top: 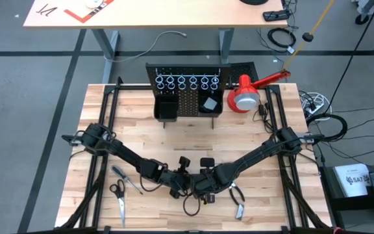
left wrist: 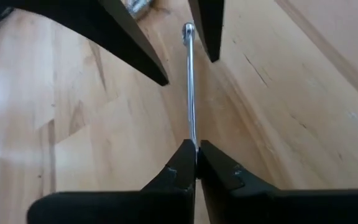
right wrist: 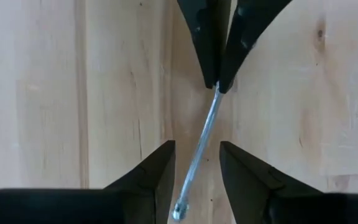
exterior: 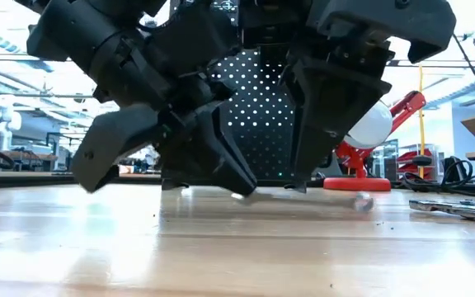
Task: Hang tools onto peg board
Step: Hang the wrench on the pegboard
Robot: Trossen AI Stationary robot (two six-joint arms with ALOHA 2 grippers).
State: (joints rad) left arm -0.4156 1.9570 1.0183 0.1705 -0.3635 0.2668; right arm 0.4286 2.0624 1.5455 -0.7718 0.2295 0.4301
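Note:
A thin silver rod-like tool (left wrist: 191, 87) sits low over the table's near middle, between my two grippers. My left gripper (left wrist: 196, 149) is shut on one end of it. My right gripper (right wrist: 197, 146) is open, with one finger on either side of the tool's other end, which carries a small round head (right wrist: 179, 210); the fingers do not touch it. The black peg board (top: 184, 91), with its row of silver rings and two black bins, stands at the table's far middle. The screwdriver (top: 126, 179) and scissors (top: 118, 196) lie near left. The pliers (top: 237, 194) and a wrench (top: 241, 211) lie near right. My left gripper pinches the thin tool's end (left wrist: 195, 140) between its two fingertips. The tool runs straight on ahead from the tips, toward my right gripper. The fingers slant down toward the table (exterior: 213, 161). Whether the tool rests on the wood, I cannot tell.
A red-and-white lamp (top: 245, 97) stands right of the peg board, with a flat black slotted panel (top: 242, 68) behind it. Black frame rails run along the table's left and right sides. Bare wood lies between the grippers and the peg board.

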